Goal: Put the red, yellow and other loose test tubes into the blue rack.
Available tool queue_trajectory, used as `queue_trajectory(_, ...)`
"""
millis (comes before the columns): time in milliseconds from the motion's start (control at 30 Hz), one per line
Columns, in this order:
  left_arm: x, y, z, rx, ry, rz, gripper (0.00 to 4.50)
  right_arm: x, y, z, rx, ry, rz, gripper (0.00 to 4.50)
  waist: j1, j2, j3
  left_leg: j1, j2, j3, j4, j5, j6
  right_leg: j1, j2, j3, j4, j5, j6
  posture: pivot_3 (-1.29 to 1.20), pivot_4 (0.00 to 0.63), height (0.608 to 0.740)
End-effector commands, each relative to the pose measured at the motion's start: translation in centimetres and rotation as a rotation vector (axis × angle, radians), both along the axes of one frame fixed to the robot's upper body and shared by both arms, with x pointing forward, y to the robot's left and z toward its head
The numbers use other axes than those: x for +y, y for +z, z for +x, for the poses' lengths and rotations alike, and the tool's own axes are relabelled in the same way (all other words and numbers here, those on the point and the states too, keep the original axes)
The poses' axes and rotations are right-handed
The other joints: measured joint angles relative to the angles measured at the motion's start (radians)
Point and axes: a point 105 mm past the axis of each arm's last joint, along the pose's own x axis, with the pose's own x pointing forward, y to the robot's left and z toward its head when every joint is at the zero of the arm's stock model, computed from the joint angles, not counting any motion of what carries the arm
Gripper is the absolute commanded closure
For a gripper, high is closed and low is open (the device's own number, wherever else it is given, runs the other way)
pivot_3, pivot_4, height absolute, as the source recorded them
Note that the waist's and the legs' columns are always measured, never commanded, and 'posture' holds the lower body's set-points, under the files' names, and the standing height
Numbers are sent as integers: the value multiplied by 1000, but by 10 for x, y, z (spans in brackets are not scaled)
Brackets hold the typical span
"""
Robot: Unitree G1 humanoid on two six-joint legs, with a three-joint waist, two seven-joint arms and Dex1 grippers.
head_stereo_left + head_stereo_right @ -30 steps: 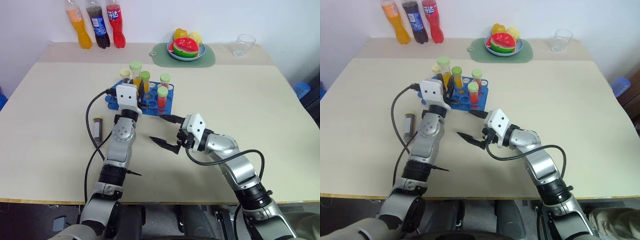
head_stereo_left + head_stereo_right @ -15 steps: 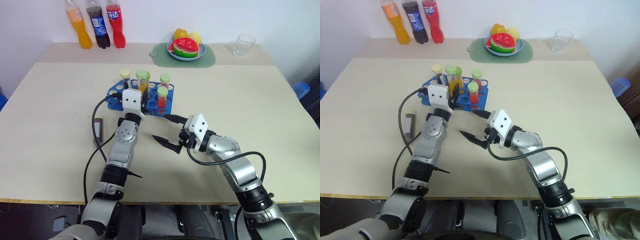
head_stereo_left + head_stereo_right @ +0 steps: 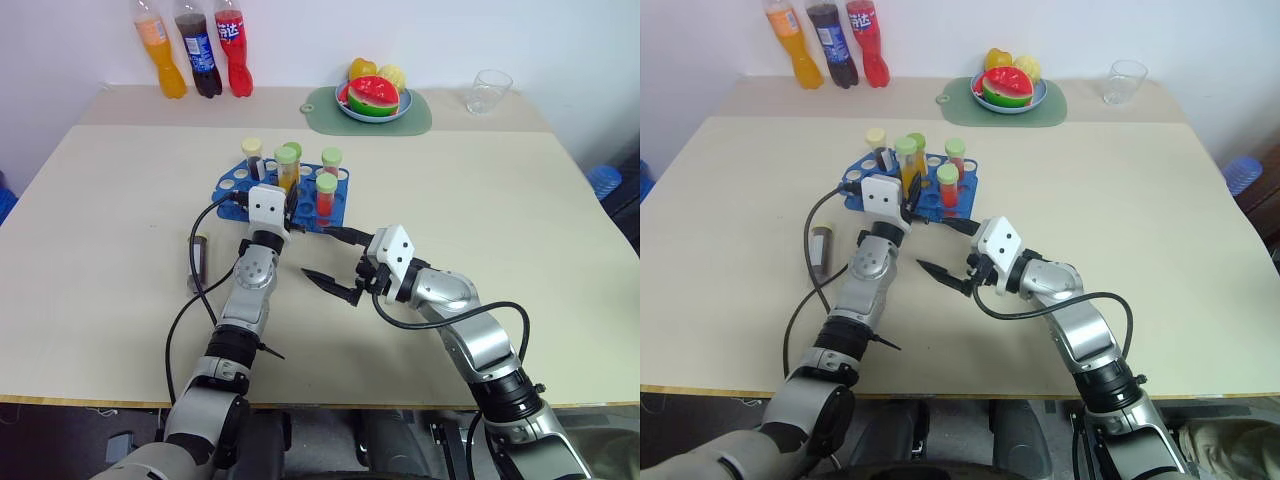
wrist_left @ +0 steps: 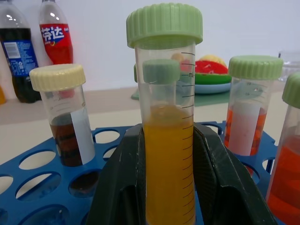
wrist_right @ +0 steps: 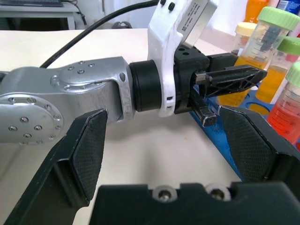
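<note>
The clear plastic test tube of yellow-orange liquid with a pale green screw cap (image 4: 164, 117) stands upright over the blue plastic rack with round holes (image 3: 232, 186), clamped between the two black fingers (image 4: 119, 187) of the left gripper (image 3: 288, 200); from the wrist view its lower end is hidden behind the fingers, so whether it is already seated in a hole cannot be told. The step in hand looks like the insertion of this tube into the rack. Around it in the rack stand a dark-brown tube with a cream cap (image 4: 65, 117), two red-orange tubes with green caps (image 3: 325, 197) and another yellow tube just behind. The next move, as I judge it, calls for lowering the tube straight down until it sits in its hole, then parting the fingers and drawing the hand back without knocking the neighbouring tubes, which stand close by. One more loose tube, dark with a brownish fill (image 3: 198, 262), lies on its side on the beige worktop (image 3: 500, 200) beside the left forearm, apart from the rack, and would be next to fetch. The right gripper (image 3: 335, 265) hovers near the front of the rack with its fingers spread wide and nothing between them
</note>
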Motion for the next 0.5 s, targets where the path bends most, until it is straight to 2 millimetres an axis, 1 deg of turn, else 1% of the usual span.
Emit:
queue_trajectory(33, -2, 12, -4, -44, -51, -63, 2356, 2, 14, -1, -53, 11, 20, 308, 0, 0, 0, 0, 0, 0, 0, 0, 0, 0, 0, 0, 0, 0, 0, 0, 150, 734)
queue_trajectory(67, -1, 18, -6, -65, -53, -79, 1795, 2, 14, -1, -53, 11, 20, 308, 0, 0, 0, 0, 0, 0, 0, 0, 0, 0, 0, 0, 0, 0, 0, 0, 150, 734)
queue_trajectory(133, 6, 31, -10, -110, -33, -93, 811, 3, 14, -2, -53, 10, 22, 308, -1, 0, 0, 0, 0, 0, 0, 0, 0, 0, 0, 0, 0, 0, 0, 0, 150, 734)
queue_trajectory(167, 10, 39, -12, -126, -25, -107, 218, 3, 14, -2, -53, 9, 24, 308, -2, 0, 0, 0, 0, 0, 0, 0, 0, 0, 0, 0, 0, 0, 0, 0, 150, 734)
queue_trajectory(200, 14, 46, -14, -140, -20, -117, 49, 3, 15, -2, -53, 7, 25, 308, -2, 0, 0, 0, 0, 0, 0, 0, 0, 0, 0, 0, 0, 0, 0, 0, 150, 734)
queue_trajectory(267, 22, 70, -21, -185, -18, -128, 49, 2, 15, -2, -52, 4, 28, 308, -3, 0, 0, 0, 0, 0, 0, 0, 0, 0, 0, 0, 0, 0, 0, 0, 150, 734)
queue_trajectory(300, 31, 86, -25, -203, -2, -137, 49, 2, 15, -2, -52, 3, 29, 308, -3, 0, 0, 0, 0, 0, 0, 0, 0, 0, 0, 0, 0, 0, 0, 0, 150, 734)
queue_trajectory(333, 39, 98, -29, -206, 16, -139, 49, 1, 15, -3, -51, 2, 30, 308, -4, 0, 0, 0, 1, 0, 0, 0, 0, 0, 0, 0, 0, 0, 0, 0, 150, 734)
queue_trajectory(367, 44, 104, -31, -201, 29, -139, 49, 1, 15, -3, -51, 2, 30, 308, -5, 0, 0, 0, 1, 0, 0, 0, 0, 0, 0, 0, 0, 0, 0, 0, 150, 734)
queue_trajectory(400, 54, 115, -34, -181, 42, -136, 49, 0, 15, -3, -50, 2, 31, 308, -5, 0, 0, 0, 1, -1, 0, 0, 0, 0, 1, 0, 0, 0, 0, 0, 150, 734)
queue_trajectory(433, 63, 122, -35, -135, 41, -130, 49, 0, 15, -3, -48, 2, 31, 308, -5, 0, 0, 0, 1, -1, 0, 0, 0, 0, 1, 0, 1, 0, 0, 0, 150, 734)
queue_trajectory(500, 90, 125, -37, 38, 75, -89, 49, 0, 14, -2, -45, 7, 31, 308, -9, 0, 0, 0, 1, -1, 0, 0, 0, 0, 1, 0, 1, 0, 0, 0, 150, 734)
